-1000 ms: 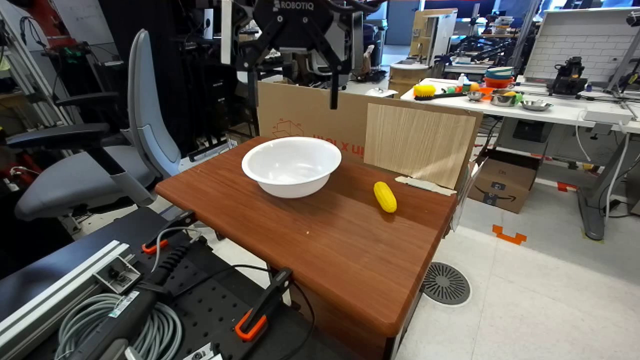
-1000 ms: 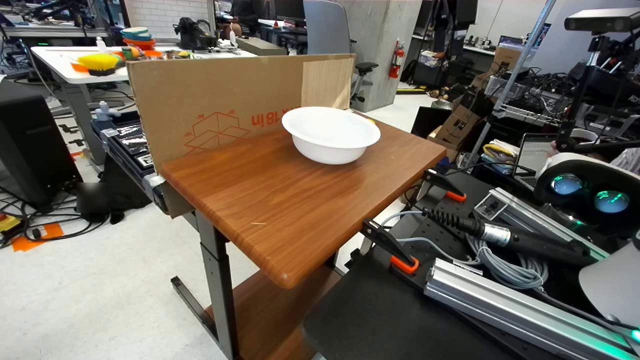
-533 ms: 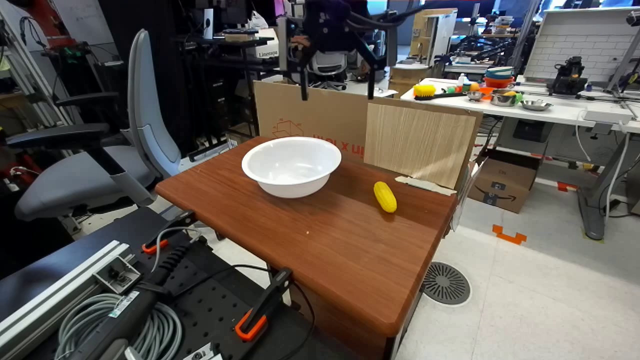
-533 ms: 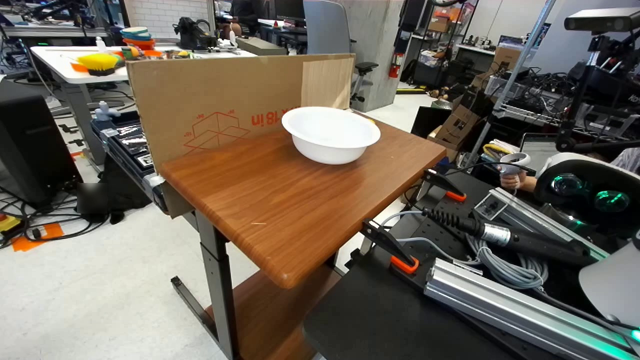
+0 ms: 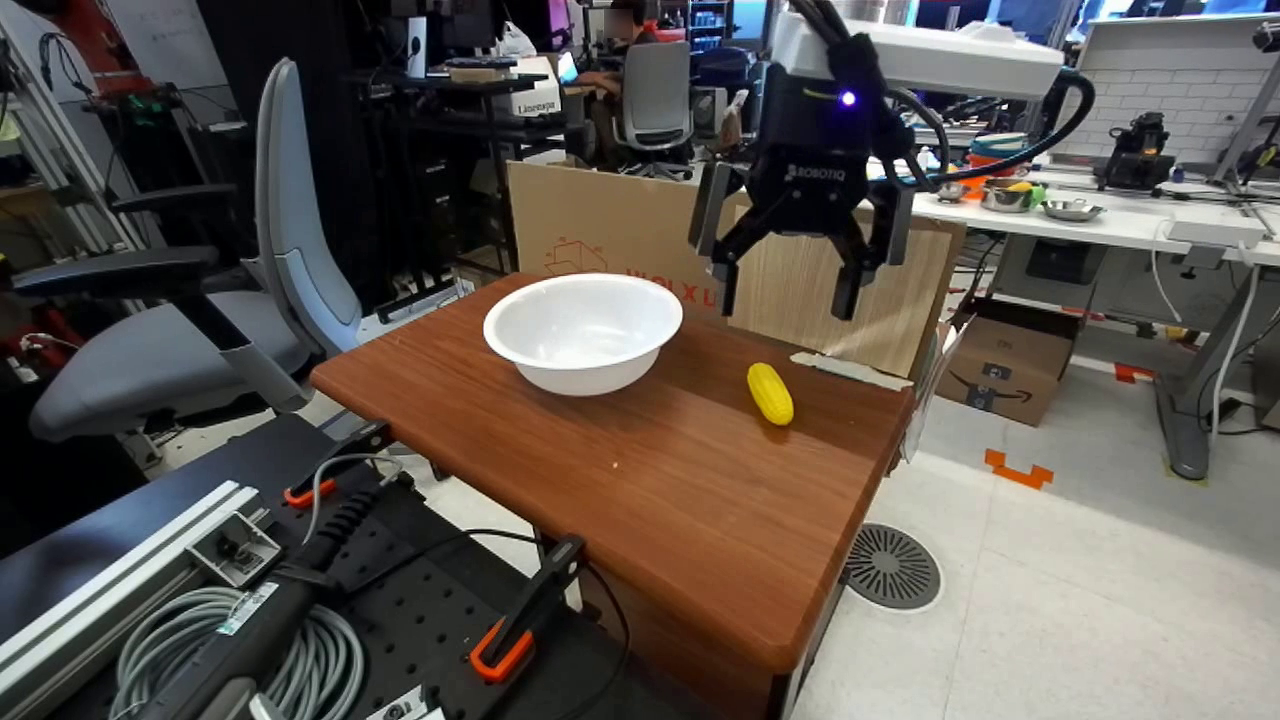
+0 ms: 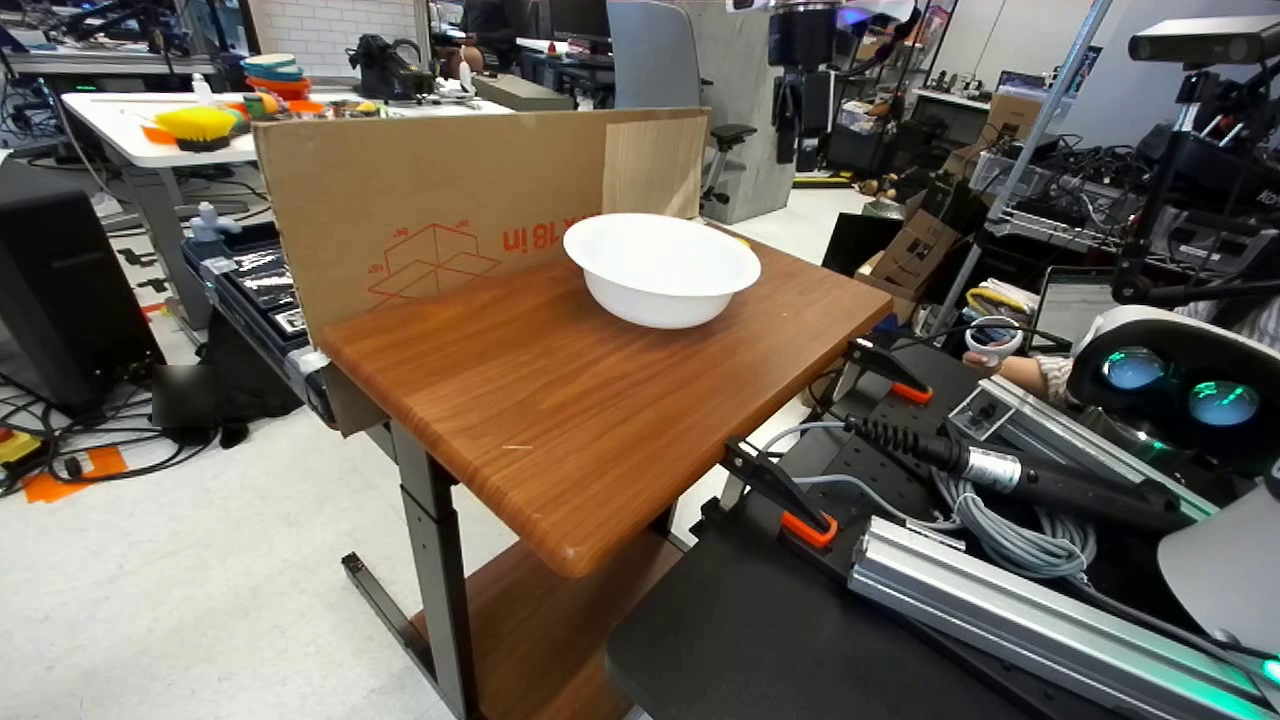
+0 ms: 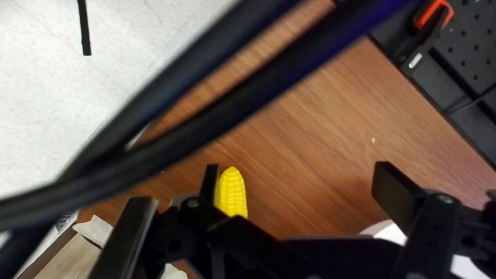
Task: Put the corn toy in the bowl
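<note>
The corn toy point(image 5: 770, 394), yellow and oblong, lies on the brown table to the right of the bowl. The wide white bowl point(image 5: 583, 335) stands upright on the table; it also shows in an exterior view point(image 6: 661, 270), where it hides nearly all of the corn toy. My gripper point(image 5: 787, 295) is open and empty, in the air above the table. It shows at the top of an exterior view point(image 6: 797, 150). In the wrist view the corn toy point(image 7: 233, 193) shows beside the left finger of the open gripper point(image 7: 296, 170), partly hidden by it. A bit of the bowl point(image 7: 389, 233) shows beyond the right finger.
A cardboard panel point(image 5: 620, 220) with a wood-look sheet point(image 5: 840, 285) stands along the table's far edge. Black and orange clamps point(image 5: 530, 610) grip the near edge beside a black bench with coiled grey cable point(image 5: 330, 650). Cables point(image 7: 193, 128) cross the wrist view.
My gripper has moved right and down in an exterior view, from above the bowl's side toward the corn toy. It stays open. The corn toy and bowl have not moved.
</note>
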You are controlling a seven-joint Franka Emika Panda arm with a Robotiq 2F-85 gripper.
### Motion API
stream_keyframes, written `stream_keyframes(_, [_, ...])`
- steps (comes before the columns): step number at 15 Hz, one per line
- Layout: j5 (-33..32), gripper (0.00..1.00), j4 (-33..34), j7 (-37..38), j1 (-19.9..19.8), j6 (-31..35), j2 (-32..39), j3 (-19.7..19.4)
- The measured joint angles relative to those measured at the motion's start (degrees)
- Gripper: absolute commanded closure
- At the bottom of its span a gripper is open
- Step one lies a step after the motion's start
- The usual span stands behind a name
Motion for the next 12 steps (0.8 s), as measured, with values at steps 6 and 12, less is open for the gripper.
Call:
stream_keyframes(6, [-9.22, 0.0, 13.14, -6.36, -0.25, -2.87, 10.0, 3.16])
stream_keyframes(12, [-6.68, 0.0, 14.85, -1.43, -0.29, -1.05, 13.91, 5.19])
